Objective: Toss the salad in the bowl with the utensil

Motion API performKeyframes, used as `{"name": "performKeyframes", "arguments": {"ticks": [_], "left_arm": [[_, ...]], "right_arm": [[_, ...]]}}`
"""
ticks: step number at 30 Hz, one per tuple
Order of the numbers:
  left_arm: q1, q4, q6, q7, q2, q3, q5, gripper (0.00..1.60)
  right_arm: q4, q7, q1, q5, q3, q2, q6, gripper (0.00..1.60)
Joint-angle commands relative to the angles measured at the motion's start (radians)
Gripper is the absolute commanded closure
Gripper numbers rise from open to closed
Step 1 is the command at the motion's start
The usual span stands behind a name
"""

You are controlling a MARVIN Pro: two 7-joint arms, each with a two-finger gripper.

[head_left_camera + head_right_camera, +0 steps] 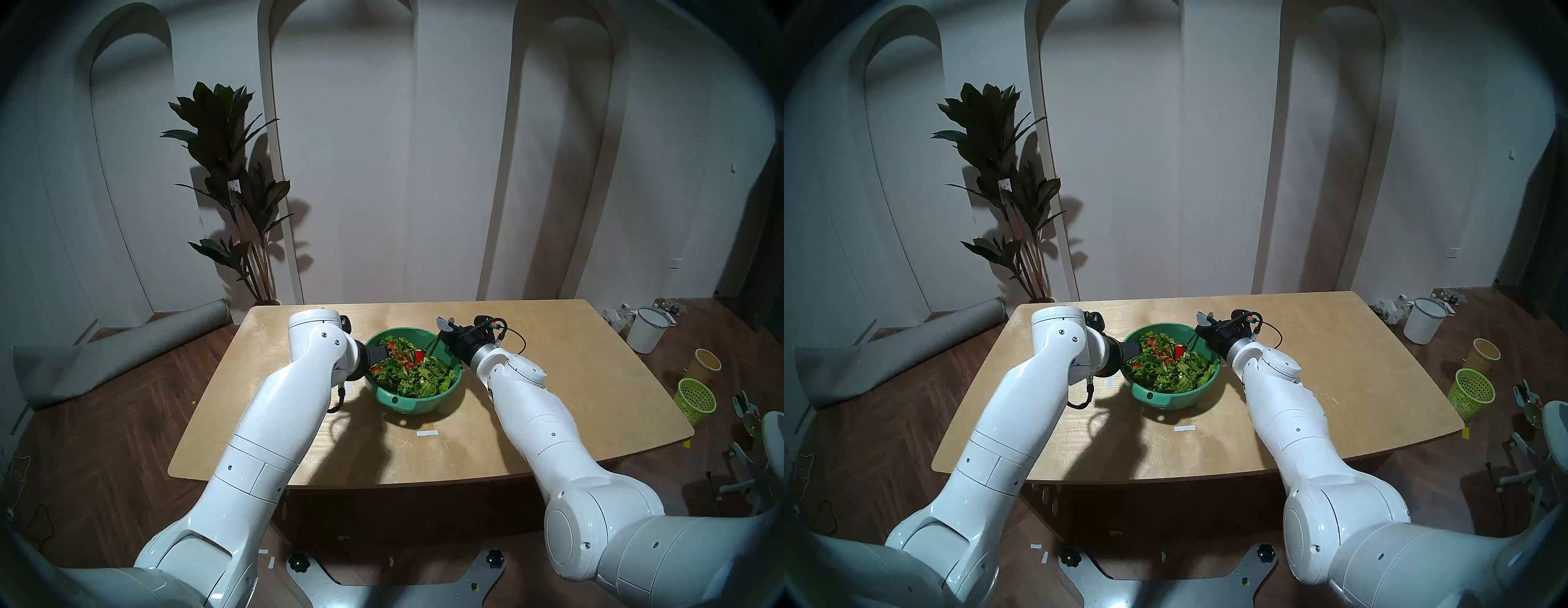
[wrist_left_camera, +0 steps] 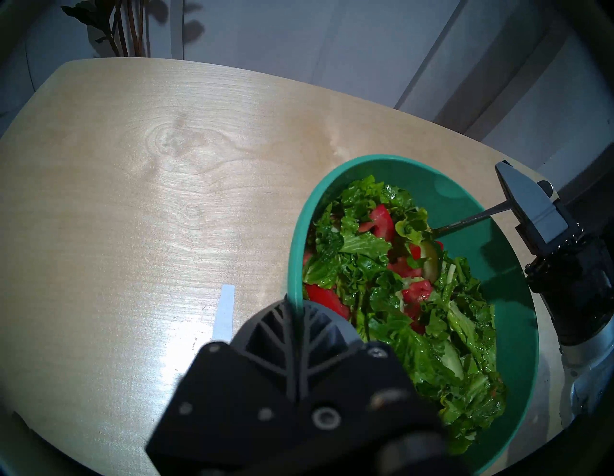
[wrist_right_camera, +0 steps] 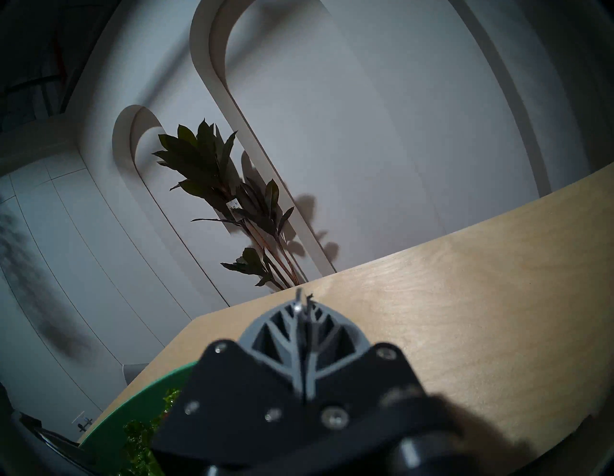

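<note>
The teal-green bowl [image 1: 413, 405] stands mid-table, heaped with salad [image 1: 411, 369] of green leaves and red pieces. My left gripper [image 2: 295, 307] is shut on the bowl's left rim [image 2: 294, 266], one finger inside and one outside. Over the far right rim my right gripper [image 1: 445, 329] is shut on the handle of the metal spoon [image 2: 465, 221], which slants down into the leaves with its bowl end buried. The handle's tip [image 3: 299, 297] pokes out between the right fingers.
The bowl sits on a wooden table [image 1: 551, 382] with a white tape strip [image 1: 426, 433] in front of it and another [image 2: 225, 312] to its left. A potted plant [image 1: 237, 191] stands behind the table. On the floor at right are a white bucket [image 1: 647, 331] and a lime mesh basket [image 1: 695, 399].
</note>
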Motion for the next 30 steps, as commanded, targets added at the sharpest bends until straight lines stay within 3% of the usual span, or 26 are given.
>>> {"name": "performKeyframes", "arguments": {"ticks": [1, 9, 18, 30], "left_arm": [[-0.024, -0.019, -0.002, 0.033, 0.0, 0.003, 0.01, 1.6], [-0.023, -0.019, -0.002, 0.026, 0.0, 0.003, 0.028, 1.6], [-0.025, -0.023, -0.002, 0.05, -0.008, 0.003, 0.037, 1.6], [-0.025, -0.024, -0.002, 0.057, -0.009, 0.003, 0.032, 1.6]], "right_arm": [[0.081, -0.013, -0.088, -0.074, -0.096, -0.039, 0.029, 1.6], [0.062, 0.013, -0.093, -0.088, -0.154, -0.047, 0.033, 1.6], [-0.029, 0.037, -0.105, -0.032, -0.137, -0.053, 0.086, 1.6], [-0.082, 0.013, -0.14, -0.005, -0.125, -0.031, 0.13, 1.6]]}}
